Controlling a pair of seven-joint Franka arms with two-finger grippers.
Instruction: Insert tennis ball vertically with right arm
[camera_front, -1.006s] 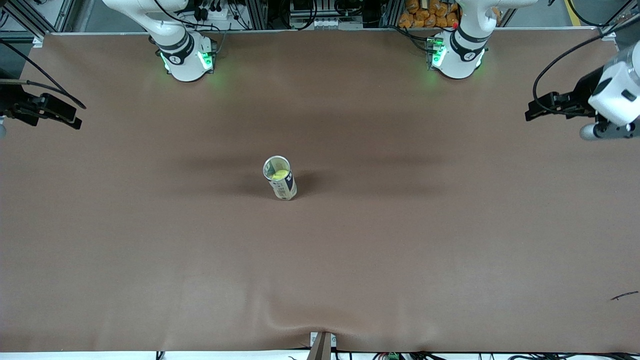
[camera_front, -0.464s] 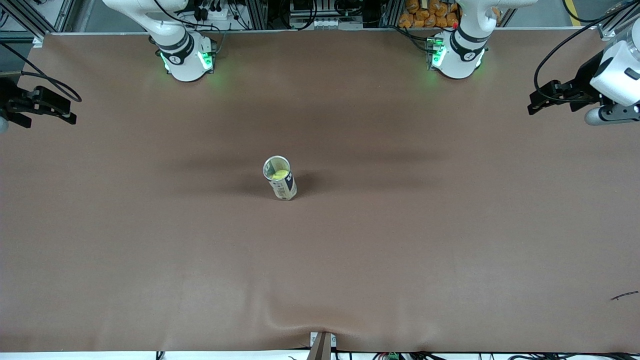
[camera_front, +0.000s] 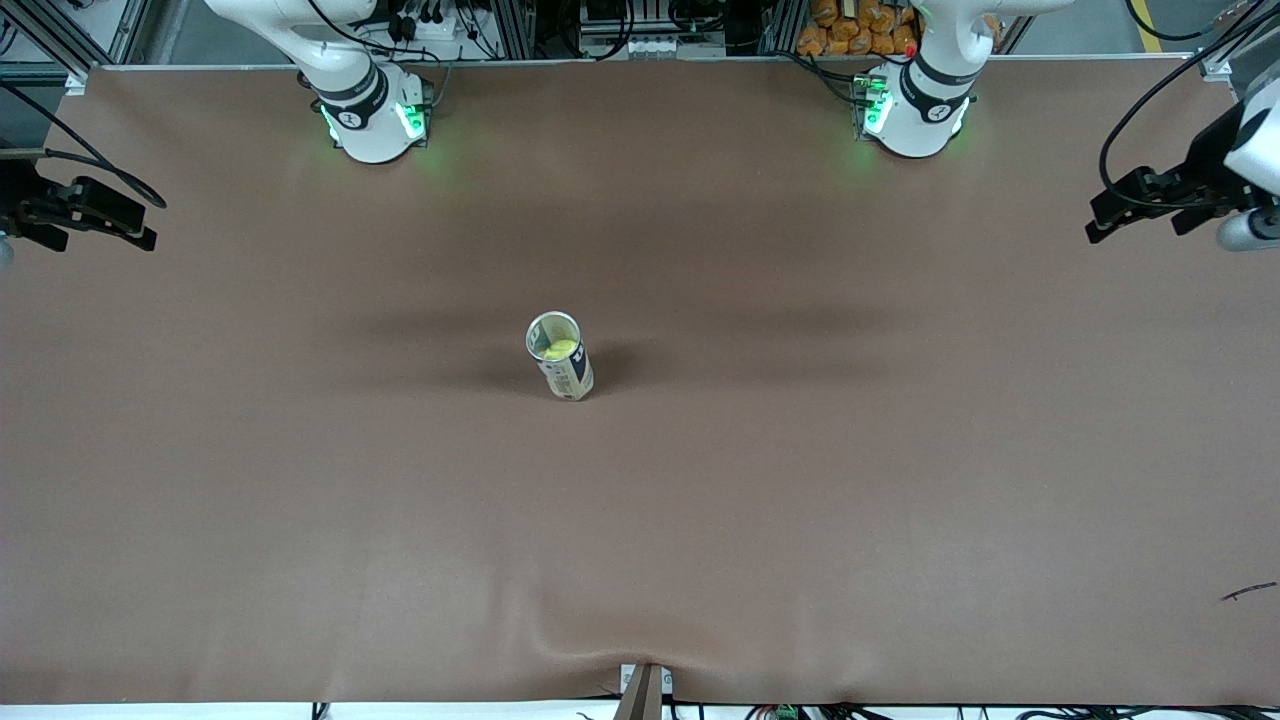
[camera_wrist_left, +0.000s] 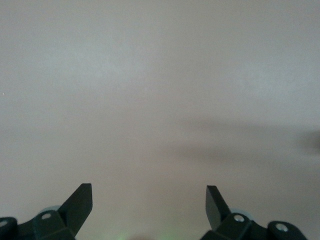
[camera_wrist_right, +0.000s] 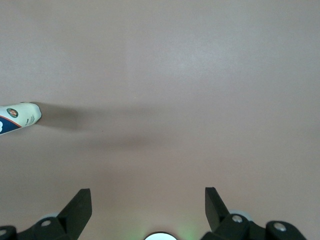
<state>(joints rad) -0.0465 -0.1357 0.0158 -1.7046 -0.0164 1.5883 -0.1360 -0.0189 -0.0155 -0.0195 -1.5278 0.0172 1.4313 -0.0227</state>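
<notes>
A yellow-green tennis ball lies inside an open-topped can that stands upright in the middle of the brown table. In the right wrist view the can shows at the frame's edge. My right gripper hangs open over the right arm's end of the table, well away from the can, and its fingers hold nothing. Over the left arm's end of the table my left gripper is open too. The left wrist view shows only bare cloth past its fingers.
Both arm bases glow green along the table edge farthest from the front camera. The brown cloth wrinkles above a mount at the nearest edge. A small dark mark lies near the left arm's end.
The left arm has drawn its gripper outward toward its own end of the table. The right gripper has shifted only slightly. The can and ball have not moved.
</notes>
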